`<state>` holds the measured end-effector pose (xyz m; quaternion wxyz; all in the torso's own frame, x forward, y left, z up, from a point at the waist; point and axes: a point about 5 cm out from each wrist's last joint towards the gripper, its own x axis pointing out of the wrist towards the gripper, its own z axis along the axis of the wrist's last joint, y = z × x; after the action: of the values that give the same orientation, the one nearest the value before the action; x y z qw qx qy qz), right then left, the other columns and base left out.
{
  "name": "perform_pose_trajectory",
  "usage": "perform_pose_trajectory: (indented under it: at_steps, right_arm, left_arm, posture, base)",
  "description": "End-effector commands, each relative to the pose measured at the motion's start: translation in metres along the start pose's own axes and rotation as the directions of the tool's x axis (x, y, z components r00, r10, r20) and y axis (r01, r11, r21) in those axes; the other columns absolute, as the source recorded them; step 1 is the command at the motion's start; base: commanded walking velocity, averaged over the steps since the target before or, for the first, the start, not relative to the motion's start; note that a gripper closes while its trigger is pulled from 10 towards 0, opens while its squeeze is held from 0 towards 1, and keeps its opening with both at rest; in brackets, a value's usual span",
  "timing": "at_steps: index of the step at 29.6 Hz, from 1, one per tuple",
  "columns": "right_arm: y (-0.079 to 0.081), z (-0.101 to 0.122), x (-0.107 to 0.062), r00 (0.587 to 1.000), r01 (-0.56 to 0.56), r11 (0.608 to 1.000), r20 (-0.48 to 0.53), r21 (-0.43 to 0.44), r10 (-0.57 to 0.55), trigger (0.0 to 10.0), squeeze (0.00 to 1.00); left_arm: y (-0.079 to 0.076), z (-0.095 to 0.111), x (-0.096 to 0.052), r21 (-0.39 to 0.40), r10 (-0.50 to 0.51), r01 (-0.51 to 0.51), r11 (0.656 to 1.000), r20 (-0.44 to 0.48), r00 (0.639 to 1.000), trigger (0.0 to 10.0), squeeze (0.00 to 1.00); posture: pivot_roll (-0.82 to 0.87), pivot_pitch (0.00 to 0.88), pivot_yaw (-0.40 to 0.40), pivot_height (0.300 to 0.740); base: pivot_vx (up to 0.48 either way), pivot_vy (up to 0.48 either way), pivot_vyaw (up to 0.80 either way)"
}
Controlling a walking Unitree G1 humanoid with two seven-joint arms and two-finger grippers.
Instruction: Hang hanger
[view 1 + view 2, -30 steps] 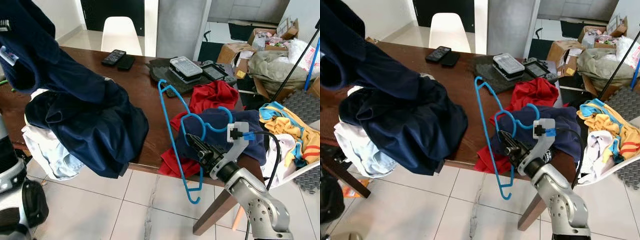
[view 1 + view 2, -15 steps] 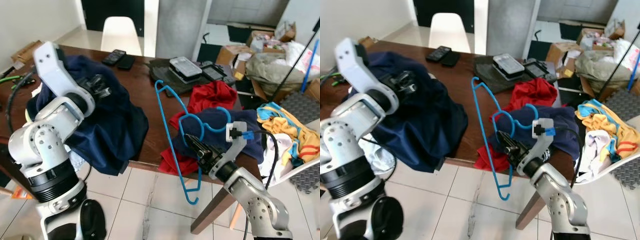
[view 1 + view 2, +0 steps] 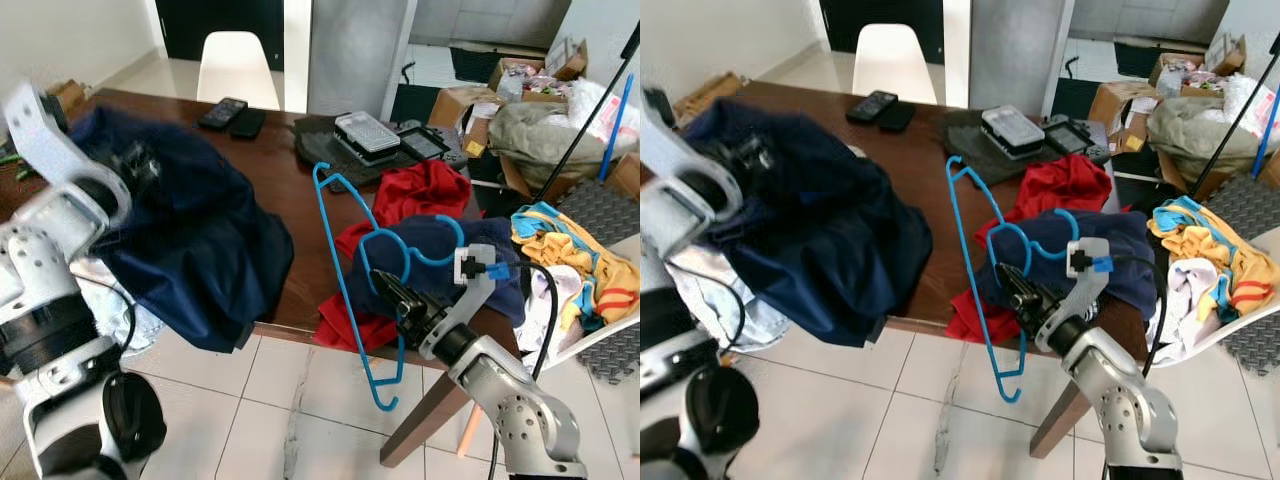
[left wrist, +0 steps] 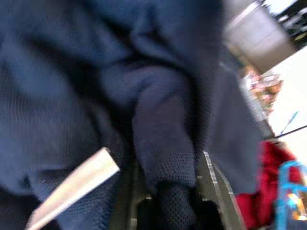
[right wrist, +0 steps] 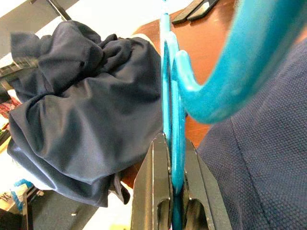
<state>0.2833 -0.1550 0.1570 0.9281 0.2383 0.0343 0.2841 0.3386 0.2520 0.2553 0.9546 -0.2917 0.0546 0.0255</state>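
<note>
A blue plastic hanger (image 3: 342, 270) hangs tilted off the front edge of the brown table (image 3: 290, 190), its hook (image 3: 440, 240) over a dark blue cloth. My right gripper (image 3: 388, 287) is shut on the hanger's thin bar, and the bar (image 5: 172, 143) runs between the fingers (image 5: 151, 191). My left gripper (image 3: 140, 165) is at the table's left end, shut on a fold of the big navy garment (image 3: 200, 250). In the left wrist view that fold (image 4: 165, 158) sits between the fingers (image 4: 211, 182). The garment drapes over the table's front edge.
Red cloth (image 3: 430, 190) and dark blue cloth (image 3: 450, 275) lie under the hanger. Remotes (image 3: 225, 112) and a flat case (image 3: 368, 130) sit at the back. A white chair (image 3: 238, 65) stands behind, with boxes (image 3: 470, 100) and coloured clothes (image 3: 570, 250) to the right.
My left arm has come down and swung right, carrying the navy garment from high near the camera onto the table's left end. The right gripper and hanger have stayed put.
</note>
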Motion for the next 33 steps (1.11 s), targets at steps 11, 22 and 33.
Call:
perform_pose_trajectory:
  at_steps: [11,22,33]
  right_arm:
    - [-0.001,-0.001,-0.005,1.0,0.008,1.0,-0.002,0.009,-0.007,10.0,0.0]
    - [-0.001,0.0,-0.005,1.0,0.005,1.0,-0.001,0.019,-0.005,10.0,0.0]
    - [-0.002,0.001,-0.006,1.0,0.0,0.999,0.008,0.047,-0.001,10.0,0.0]
  left_arm:
    - [-0.019,0.043,-0.002,0.496,-0.064,-0.046,0.867,0.204,0.977,10.0,1.0]
    - [-0.077,0.027,-0.026,0.847,-0.454,0.29,0.446,-0.066,0.889,10.0,1.0]
    - [-0.057,0.03,-0.068,0.9,-0.306,0.413,-0.141,-0.436,0.846,10.0,0.0]
  posture:
    - [0.05,0.115,-0.032,0.74]
    - [0.05,0.12,-0.034,0.74]
    - [0.06,0.135,-0.03,0.74]
  base:
    - [0.0,0.0,0.0]
    - [0.0,0.0,0.0]
    - [0.0,0.0,0.0]
